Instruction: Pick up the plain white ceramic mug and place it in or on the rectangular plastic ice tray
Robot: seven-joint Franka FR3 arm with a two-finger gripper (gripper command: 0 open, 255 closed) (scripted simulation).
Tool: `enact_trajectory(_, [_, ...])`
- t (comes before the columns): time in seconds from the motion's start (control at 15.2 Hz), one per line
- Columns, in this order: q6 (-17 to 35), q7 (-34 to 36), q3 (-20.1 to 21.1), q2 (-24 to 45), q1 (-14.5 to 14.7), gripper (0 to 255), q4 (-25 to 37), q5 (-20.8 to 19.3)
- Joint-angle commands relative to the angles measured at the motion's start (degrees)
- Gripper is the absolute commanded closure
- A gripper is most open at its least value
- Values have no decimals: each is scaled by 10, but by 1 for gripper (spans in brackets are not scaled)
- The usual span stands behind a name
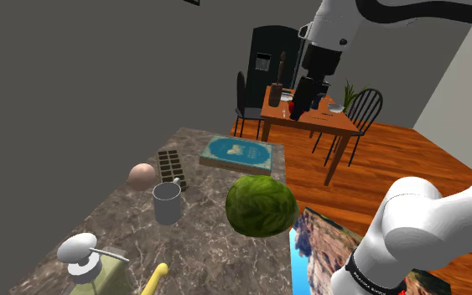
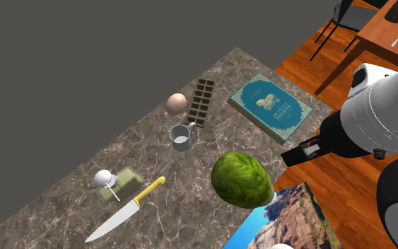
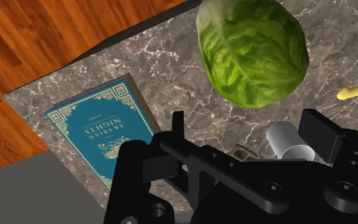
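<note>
claw [image 1: 297,109] open, empty, upper right of frame, well above mug [image 1: 167,203]; we fear lettuce [image 1: 261,207] beside mug deflects descent, toppling mug.

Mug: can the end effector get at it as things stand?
Probably yes. The mug stands upright, touching nothing; the ice tray, egg and lettuce sit apart from it, and the open end effector hangs above.
</note>
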Motion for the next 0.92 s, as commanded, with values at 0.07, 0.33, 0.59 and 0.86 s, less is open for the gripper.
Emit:
enact_trajectory(0.07, [16, 9, 9, 6, 2, 0, -8, 5])
enact_trajectory(0.33, [82, 46, 46, 40, 11, 0, -33, 24])
enact_trajectory(0.59, [148, 82, 83, 87, 19, 0, -46, 38])
enact_trajectory(0.86, [213, 120, 120, 145, 23, 0, -46, 45])
